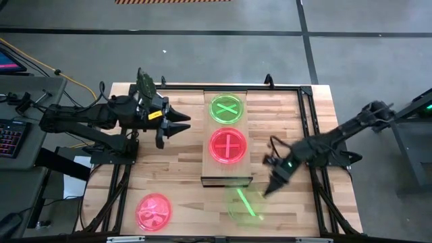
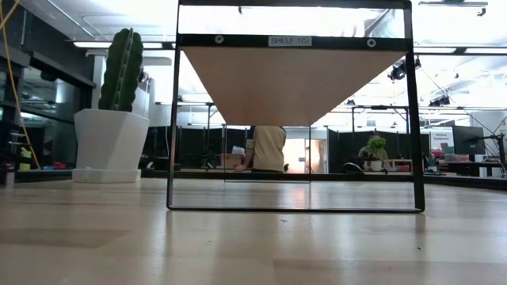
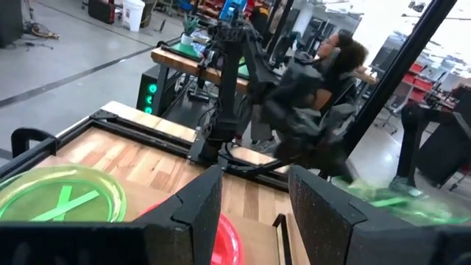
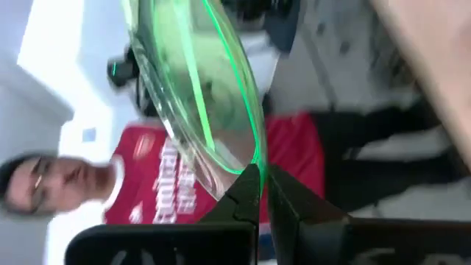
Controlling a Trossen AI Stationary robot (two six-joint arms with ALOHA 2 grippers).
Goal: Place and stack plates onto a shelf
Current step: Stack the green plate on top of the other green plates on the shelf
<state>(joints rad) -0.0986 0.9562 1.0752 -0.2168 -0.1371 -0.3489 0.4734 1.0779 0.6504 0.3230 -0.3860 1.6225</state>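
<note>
On the raised light-wood shelf (image 1: 228,172) lie a green plate with an X mark (image 1: 226,108) at the far end and a red plate with a cross (image 1: 228,145) in the middle. A pink plate (image 1: 154,210) rests flat on the table near its near-left corner. My right gripper (image 1: 270,187) is just off the shelf's near end, shut on another green plate (image 1: 244,202). My left gripper (image 1: 181,125) hovers open to the left of the shelf, touching nothing. No other plates are in view. My right gripper (image 4: 261,177) pinches the green plate's rim (image 4: 246,163) between its two fingertips. The fingers point nearly level toward the table's near-left. The plate is held roughly level, with the room showing behind it in the right wrist view, and it seems lifted off the table.
The shelf's dark frame (image 2: 293,41) stands across the low view, with a white cactus pot (image 2: 111,134) to its left. Black rails (image 1: 307,135) border the tabletop. People are in the room beyond: one in a red shirt (image 4: 147,177), one standing (image 2: 268,149).
</note>
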